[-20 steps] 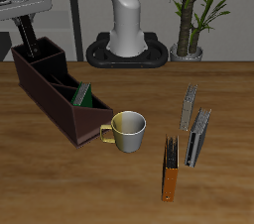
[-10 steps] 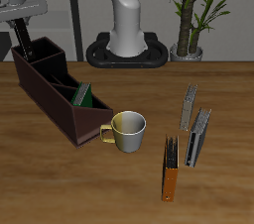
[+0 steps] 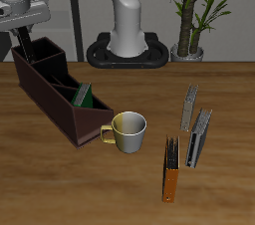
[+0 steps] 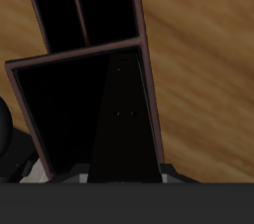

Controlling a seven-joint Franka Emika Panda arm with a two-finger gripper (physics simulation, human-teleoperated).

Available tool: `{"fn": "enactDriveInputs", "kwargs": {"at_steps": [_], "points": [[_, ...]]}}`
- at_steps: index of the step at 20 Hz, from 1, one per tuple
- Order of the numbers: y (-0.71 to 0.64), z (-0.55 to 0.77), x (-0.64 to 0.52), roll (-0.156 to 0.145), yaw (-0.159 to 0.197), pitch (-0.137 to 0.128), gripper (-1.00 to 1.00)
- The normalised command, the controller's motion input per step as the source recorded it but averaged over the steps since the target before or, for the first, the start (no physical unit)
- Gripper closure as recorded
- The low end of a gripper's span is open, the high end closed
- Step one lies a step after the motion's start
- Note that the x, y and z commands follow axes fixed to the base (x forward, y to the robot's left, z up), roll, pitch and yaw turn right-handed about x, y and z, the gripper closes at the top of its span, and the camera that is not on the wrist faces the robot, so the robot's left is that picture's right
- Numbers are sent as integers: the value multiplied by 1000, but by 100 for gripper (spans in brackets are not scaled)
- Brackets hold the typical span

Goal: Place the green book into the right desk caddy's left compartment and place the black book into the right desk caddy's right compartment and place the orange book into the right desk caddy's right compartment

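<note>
— Green book [image 3: 84,96] first: where is it?

— Standing inside the desk caddy [image 3: 55,105], in the small section behind the slanted divider, the left compartment [image 3: 84,100]. Only its top shows above the caddy wall.

— And the black book [image 3: 33,47]?

— Upright in the right compartment [image 3: 45,68], at the caddy's far end. The exterior view shows it rising above the rim, right under the gripper [image 3: 25,35]. In the wrist view it appears as a broad dark slab [image 4: 124,119] inside the maroon walls [image 4: 79,54].

— Does the gripper have hold of it?

— I cannot tell. The fingers sit at the book's top, but neither view makes clear whether they pinch it or stand apart from it; the wrist view is mostly black there.

— The orange book [image 3: 171,177]?

— On the table [image 3: 120,189], well apart from the caddy, standing on edge near the front edge. Its top edge is dark.

— What else is around?

— A cream mug [image 3: 127,132] stands just beside the caddy's pointed near end, between the caddy and the orange book. Two slim grey books [image 3: 196,136] stand on edge a little farther back than the orange one [image 3: 188,109]. A potted plant [image 3: 194,10] sits at the back, beside the robot's base [image 3: 129,50].

— Anything blocking the larger section?

— Apart from the black book at its far end, its interior looks dark and I cannot make out more.
</note>
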Motion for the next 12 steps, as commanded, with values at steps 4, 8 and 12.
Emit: {"fn": "enactDriveInputs", "kwargs": {"at_steps": [4,8,12], "points": [[-30,-262,85,-9,-4,45,100],[-40,-329,117,-32,2,51,100],[-34,-46,8,-23,-28,17,-100]]}}
